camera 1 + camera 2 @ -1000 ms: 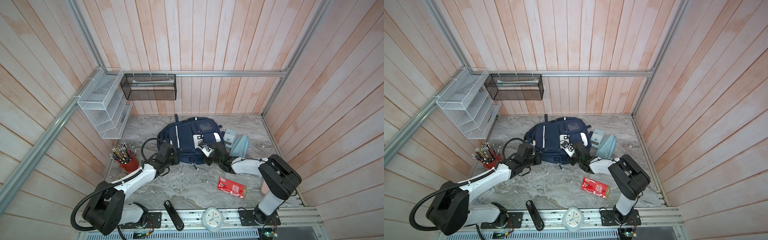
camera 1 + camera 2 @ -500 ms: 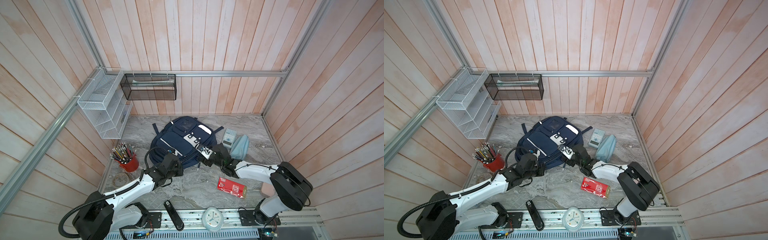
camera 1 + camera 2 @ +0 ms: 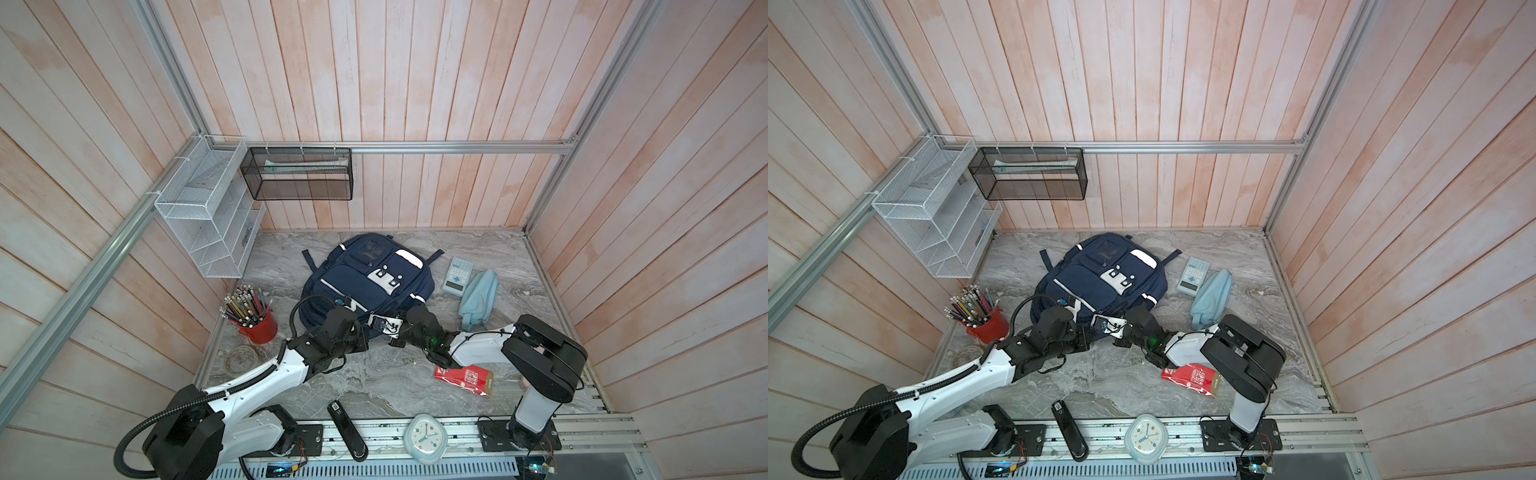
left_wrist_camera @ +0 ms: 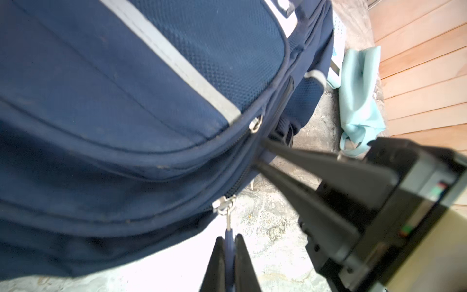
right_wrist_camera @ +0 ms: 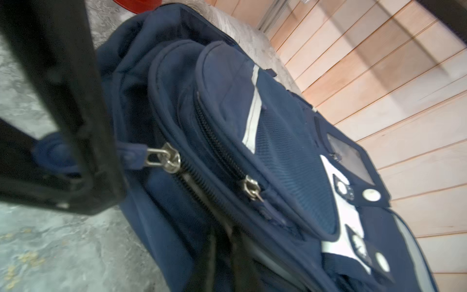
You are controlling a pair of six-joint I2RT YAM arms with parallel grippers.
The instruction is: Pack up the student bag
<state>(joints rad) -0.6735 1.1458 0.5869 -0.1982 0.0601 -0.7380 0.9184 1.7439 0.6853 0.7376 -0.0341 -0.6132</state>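
Counting up: one bag (image 3: 368, 278), one calculator (image 3: 456, 275), one pouch (image 3: 480, 297), one clock (image 3: 426, 437), two pincers. My left pincer (image 4: 229, 239) is clamped tight on a zip pull (image 4: 228, 220); my right pincer (image 4: 260, 154) is slightly open and closing at the bag's edge beside it. Navy with white stripes and a white buckled flap, the bag lies front-up on the table (image 3: 374, 386), nearer the back wall (image 3: 395, 83).

Navy student bag (image 3: 1100, 278) on marble bench (image 3: 1100, 388), calculator (image 3: 1192, 275) and light-blue pouch (image 3: 1211, 297) beside it, red pencil cup (image 3: 988, 327), red packet (image 3: 1192, 379), clock (image 3: 1145, 439)
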